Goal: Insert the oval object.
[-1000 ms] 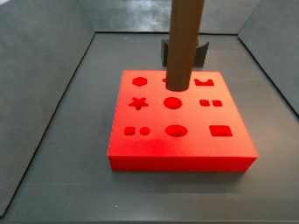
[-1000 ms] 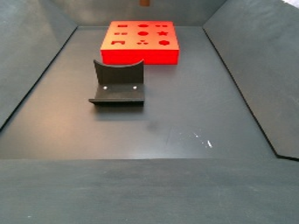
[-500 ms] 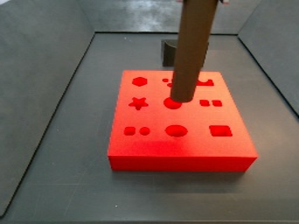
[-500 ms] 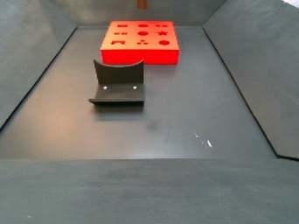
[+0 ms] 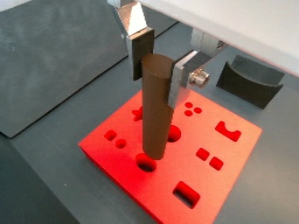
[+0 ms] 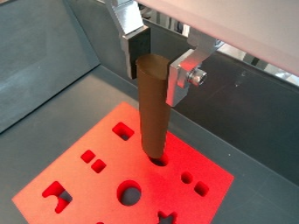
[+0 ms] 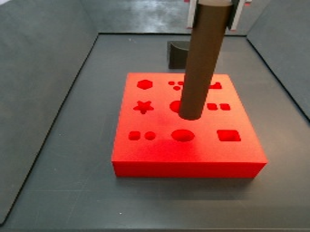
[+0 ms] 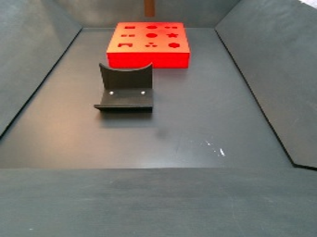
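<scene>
Dark grey floor (image 8: 186, 120), walled on its sides by grey panels; you have wide bare floor around the fixture in a side view.

Item: red block (image 7: 188, 131), set near the far wall in a side view (image 8: 148, 44), with a strip of open floor on each side of it. Its top carries cut-out holes: hexagon, star, circle, oval, rectangle and small paired shapes. The oval hole (image 7: 183, 136) lies in the row nearest the block's front edge.

Item: oval object (image 7: 200, 62), a slim brown peg, held upright. In both wrist views its lower end (image 5: 149, 157) (image 6: 155, 156) hangs in the air above the block top. In a side view its foot stands over the block's middle row, well clear of every block edge.

Item: gripper (image 5: 162, 77), above the block, its silver fingers (image 6: 181, 77) clamped on the peg's upper end, one plate on each side.

Item: fixture (image 8: 125, 89), dark L-shaped bracket, standing on the floor apart from the block's back edge. A wrist view shows it (image 5: 253, 80) just beyond the block.
</scene>
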